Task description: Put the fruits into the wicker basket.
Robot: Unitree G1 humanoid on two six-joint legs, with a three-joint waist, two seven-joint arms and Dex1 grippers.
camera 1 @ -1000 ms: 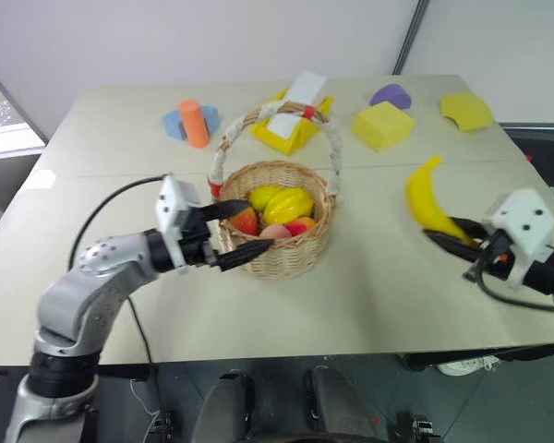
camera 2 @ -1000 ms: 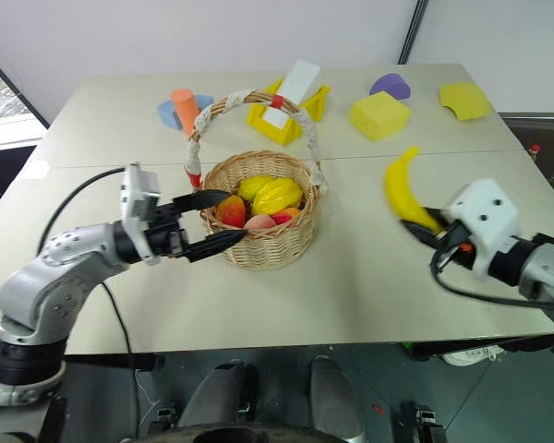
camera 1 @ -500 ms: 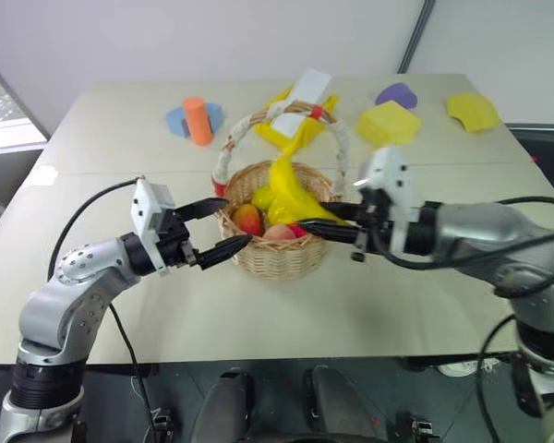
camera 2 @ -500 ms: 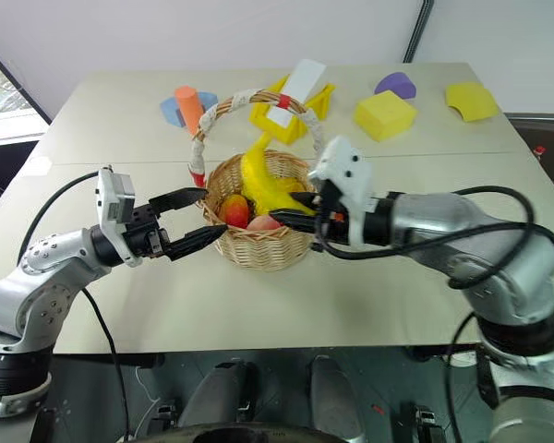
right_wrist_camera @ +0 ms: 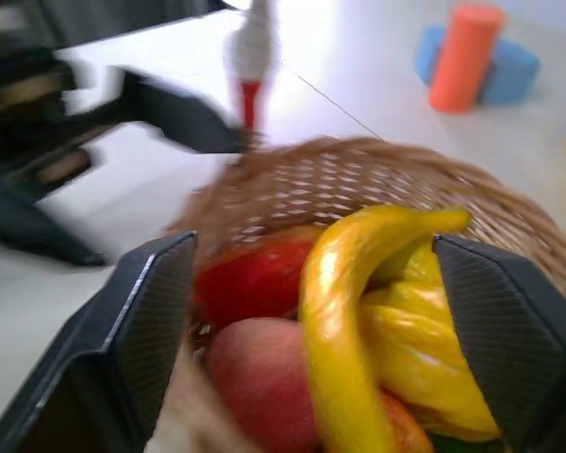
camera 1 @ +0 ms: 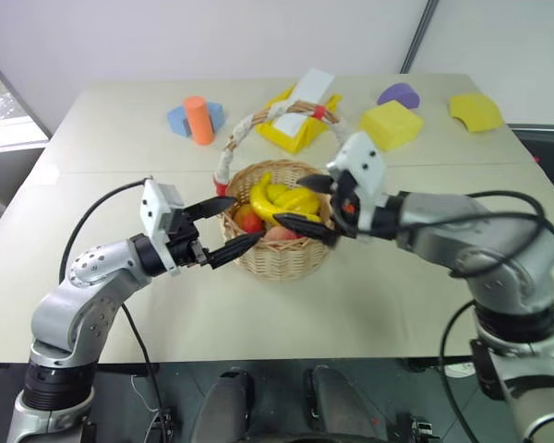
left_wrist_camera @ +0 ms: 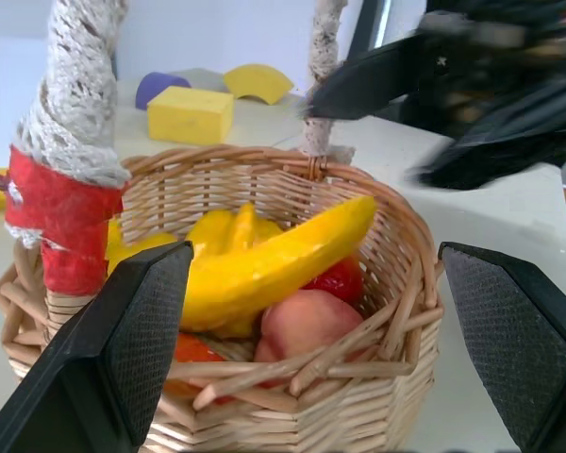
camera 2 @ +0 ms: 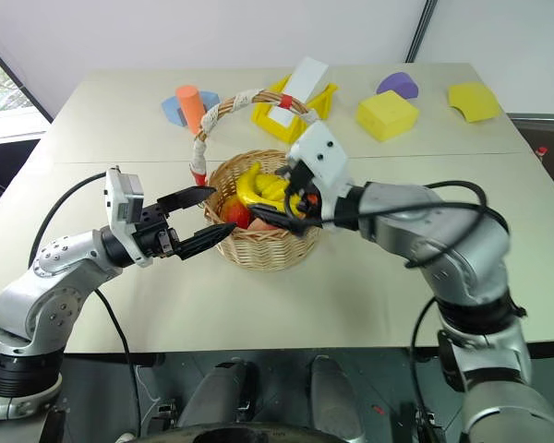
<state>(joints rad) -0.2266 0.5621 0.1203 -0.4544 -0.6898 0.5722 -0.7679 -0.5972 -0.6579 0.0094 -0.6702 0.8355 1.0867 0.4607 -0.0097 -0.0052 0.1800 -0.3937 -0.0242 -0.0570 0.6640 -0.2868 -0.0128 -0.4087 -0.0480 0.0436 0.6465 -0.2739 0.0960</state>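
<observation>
I see the wicker basket (camera 1: 279, 242) mid-bench, with my left gripper (camera 1: 223, 226) spread wide at its left rim, holding nothing. My right gripper (camera 1: 305, 205) hangs over the basket, fingers apart and empty. The banana (left_wrist_camera: 264, 264) lies across the other fruits (left_wrist_camera: 302, 321) inside; the left wrist view shows it resting free. The right wrist view adds what looks like a red fruit (right_wrist_camera: 255, 278) beside it, though blurred.
</observation>
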